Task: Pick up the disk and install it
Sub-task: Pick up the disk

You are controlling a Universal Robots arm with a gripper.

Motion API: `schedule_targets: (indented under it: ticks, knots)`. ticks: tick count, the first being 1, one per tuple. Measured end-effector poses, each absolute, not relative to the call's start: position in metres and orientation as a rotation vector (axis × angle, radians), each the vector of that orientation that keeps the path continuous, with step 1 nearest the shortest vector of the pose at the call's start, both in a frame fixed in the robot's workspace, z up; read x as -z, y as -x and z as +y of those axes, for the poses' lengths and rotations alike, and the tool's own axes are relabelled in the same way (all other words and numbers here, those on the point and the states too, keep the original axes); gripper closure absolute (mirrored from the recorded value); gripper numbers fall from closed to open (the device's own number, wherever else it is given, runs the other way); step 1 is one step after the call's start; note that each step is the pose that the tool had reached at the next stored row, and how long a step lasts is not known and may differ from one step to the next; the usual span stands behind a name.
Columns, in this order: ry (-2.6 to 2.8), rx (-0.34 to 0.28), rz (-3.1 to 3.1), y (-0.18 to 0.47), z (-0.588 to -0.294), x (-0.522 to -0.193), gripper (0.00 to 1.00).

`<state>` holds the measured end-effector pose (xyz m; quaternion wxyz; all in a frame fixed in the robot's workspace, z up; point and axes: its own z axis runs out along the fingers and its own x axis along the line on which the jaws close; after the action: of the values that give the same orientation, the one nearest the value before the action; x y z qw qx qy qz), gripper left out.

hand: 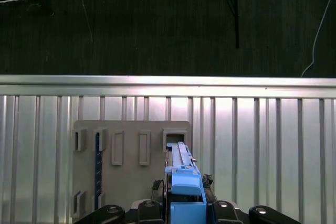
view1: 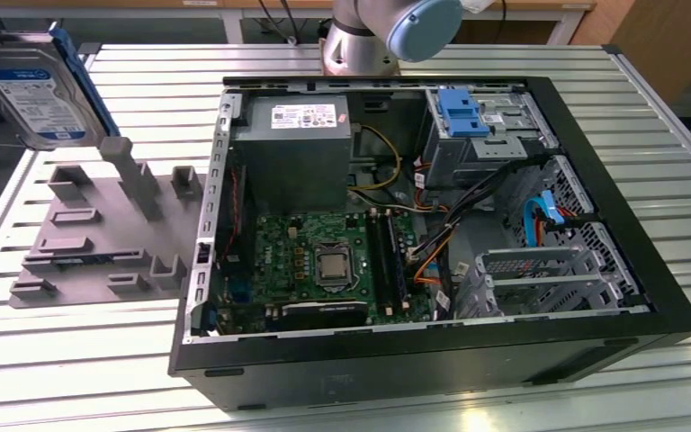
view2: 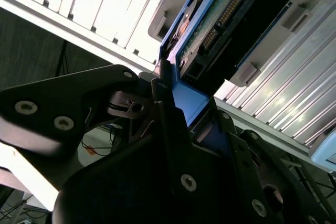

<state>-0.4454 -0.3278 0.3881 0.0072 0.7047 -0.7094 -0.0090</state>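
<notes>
Gripper (view2: 181, 106) is clamped on the blue rail of the disk (view1: 36, 90). The disk is held on edge above the grey slotted holder (view1: 105, 225), at 10 o'clock from the open PC case (view1: 442, 369) on the desk (view1: 82, 360). Likely the carry step: keep the disk upright, keep the grip square on the rail, and clear the holder posts and the case wall. The thin rail may slip or flex.

We see a smooth, silver-grey arm (view1: 355, 45) joint with a pale blue cap (view1: 424, 25). Our gripper (view2: 184, 103) is matte black, its flat linkage plates (view2: 68, 108) studded with what look like silver screws (view2: 188, 182).
</notes>
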Motion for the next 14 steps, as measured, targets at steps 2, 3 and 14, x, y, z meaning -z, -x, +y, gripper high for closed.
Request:
schedule_targets:
  ticks: [2, 3, 14]
  knots:
    - [-2.204, 0.028, -2.219, 0.4454, -0.3278, -0.3887, 0.64]
    - [-2.204, 0.028, -2.219, 0.4454, -0.3278, -0.3891, 0.64]
    - [-2.204, 0.028, -2.218, 0.4454, -0.3278, -0.3926, 0.64]
